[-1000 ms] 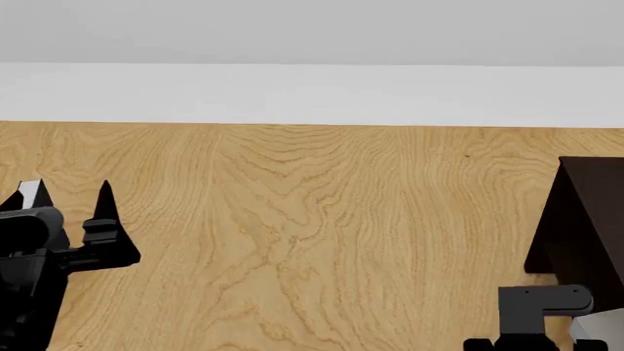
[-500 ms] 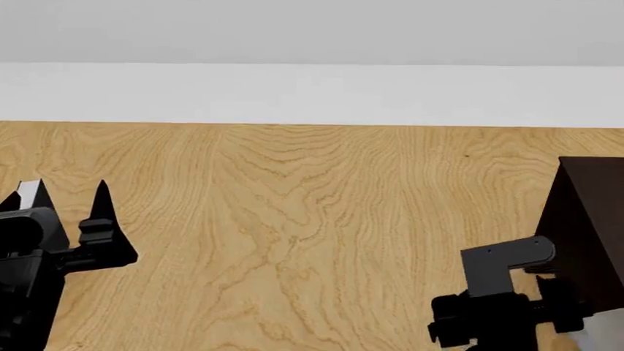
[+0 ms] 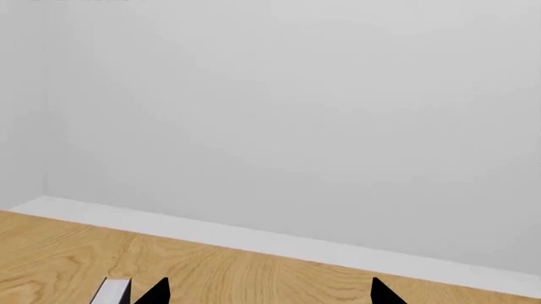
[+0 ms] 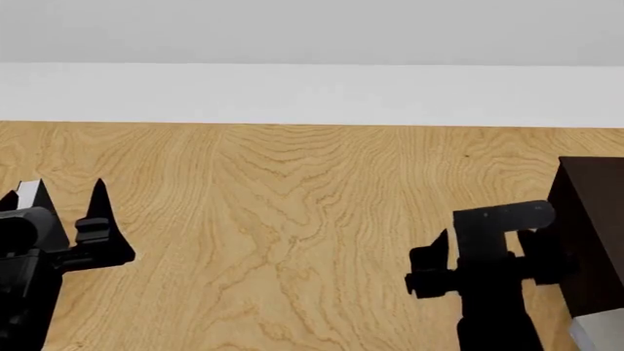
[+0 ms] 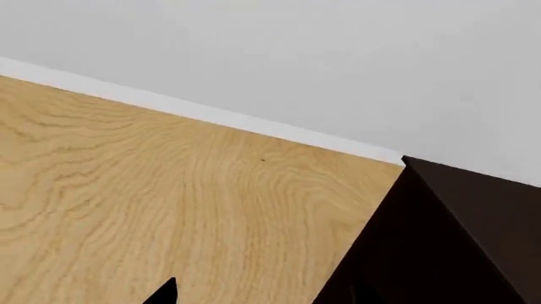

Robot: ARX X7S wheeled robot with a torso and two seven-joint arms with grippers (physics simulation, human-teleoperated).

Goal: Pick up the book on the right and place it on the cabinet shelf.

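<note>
Raised and shifted inward since the earlier head frames, the right gripper (image 4: 483, 256) is now being seen well up in the head view, just beside the cabinet (image 4: 592, 234); earlier only its upper bracket was showing at the bottom edge. The left gripper (image 4: 61, 219) is being held almost where it was, drifted slightly left.

Left jaws are being held wide: two black tips are showing well apart in the left wrist view, with nothing between them. The white object (image 4: 31, 193) beside the left tip cannot be identified. The right jaws are being held wide too; two tips are entering the right wrist view well apart, and the head view is showing the gripper from behind.

A light-grey corner (image 4: 600, 330) is showing at the lower right edge of the head view, below the cabinet. It is being taken, as a judgement, for the book; most of it is out of frame. No book is being held by either gripper.

Risks being noted:
- The right arm is being worked close to the cabinet side; a sideways move could strike the dark board.
- The book is lying nearly out of view, so a descent could be misjudged and the cover clipped or pushed.
</note>
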